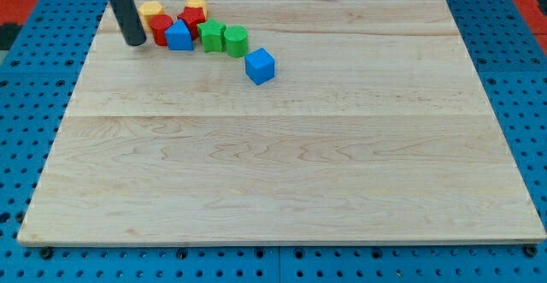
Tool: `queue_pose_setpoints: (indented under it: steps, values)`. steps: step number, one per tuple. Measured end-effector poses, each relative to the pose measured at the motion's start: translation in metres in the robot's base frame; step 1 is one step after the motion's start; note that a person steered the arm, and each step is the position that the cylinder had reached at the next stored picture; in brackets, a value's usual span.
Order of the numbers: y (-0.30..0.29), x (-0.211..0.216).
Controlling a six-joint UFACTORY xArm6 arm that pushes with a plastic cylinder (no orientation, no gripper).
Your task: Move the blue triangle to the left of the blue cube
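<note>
Tip: my tip [135, 42], the lower end of the straight dark rod, rests on the pale wooden board [282, 172] near its upper-left corner; it is a bare rod end with nothing to open or close, and it holds nothing.
Tip and blocks: the cluster of blocks lies at three o'clock from my tip; the nearest, a red block [161, 29] of unclear shape, sits just beside it, and whether they touch cannot be told.
Blue triangle: the blue triangular block [179, 36] sits right against that red block, at its three o'clock.
Blue cube: the blue cube [260, 66] stands apart from the cluster, at four o'clock from the blue triangle.
Between them: a green block [211, 37] and a green rounded block [235, 40] sit side by side.
Behind: a yellow block [151, 10], a second red block [191, 18] and a second yellow block [196, 3] lie at the cluster's twelve o'clock side.
</note>
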State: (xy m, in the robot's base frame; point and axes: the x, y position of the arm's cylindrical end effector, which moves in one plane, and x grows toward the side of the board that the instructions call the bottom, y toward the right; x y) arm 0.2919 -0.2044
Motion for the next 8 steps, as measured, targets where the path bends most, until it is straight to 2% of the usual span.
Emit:
queue_pose_setpoints:
  steps: [2,3,5,6,7,8]
  values:
    - [0.029,-0.038]
    - [0.055,-0.038]
    - [0.079,0.001]
    - [0.051,-0.005]
    - [-0.001,-0.011]
    - [0.037,0.02]
